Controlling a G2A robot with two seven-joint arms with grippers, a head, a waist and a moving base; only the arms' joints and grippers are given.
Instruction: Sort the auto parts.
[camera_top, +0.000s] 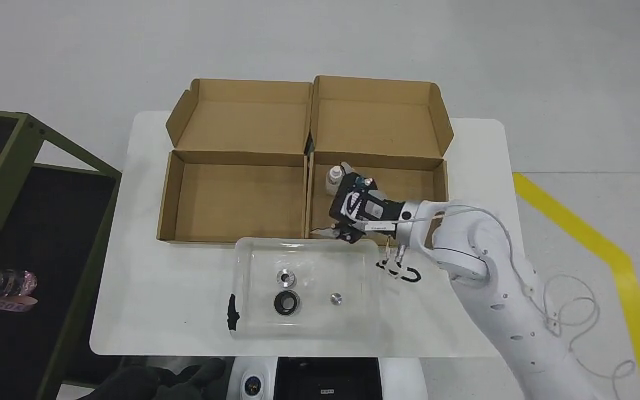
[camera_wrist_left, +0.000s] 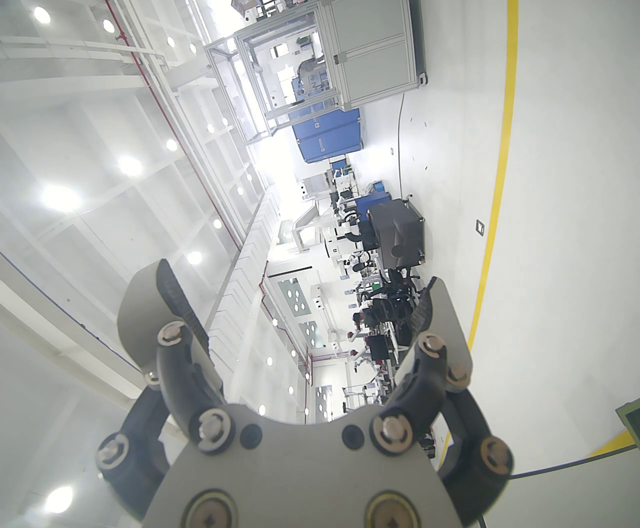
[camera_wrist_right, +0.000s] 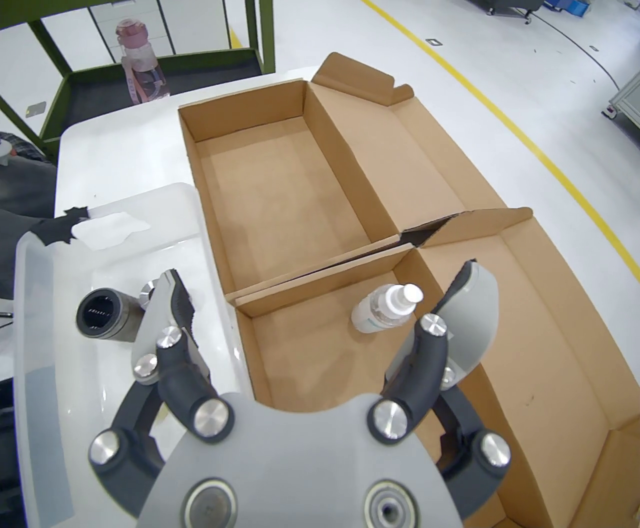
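My right gripper (camera_top: 338, 210) (camera_wrist_right: 320, 300) is open and holds nothing. It hovers over the seam between the right cardboard box (camera_top: 425, 195) (camera_wrist_right: 540, 320) and the clear plastic tray (camera_top: 250, 255) (camera_wrist_right: 30, 300). A small white bottle (camera_top: 336, 176) (camera_wrist_right: 385, 307) lies in that box, just beyond the fingertips. In the tray are a metal linear bearing (camera_top: 287, 277) (camera_wrist_right: 102, 315), a black ring (camera_top: 287, 303) and a small metal piece (camera_top: 336, 297). The left cardboard box (camera_top: 235, 200) (camera_wrist_right: 280, 200) has nothing in it. My left gripper (camera_wrist_left: 300, 300) is open, points up into the room and holds nothing.
Both box lids (camera_top: 310, 120) stand open at the far side. A black scrap (camera_top: 232, 315) (camera_wrist_right: 55, 230) hangs on the tray's left rim. A green cart (camera_top: 40, 200) with a pink bottle (camera_wrist_right: 142, 62) stands left of the white table (camera_top: 140, 300).
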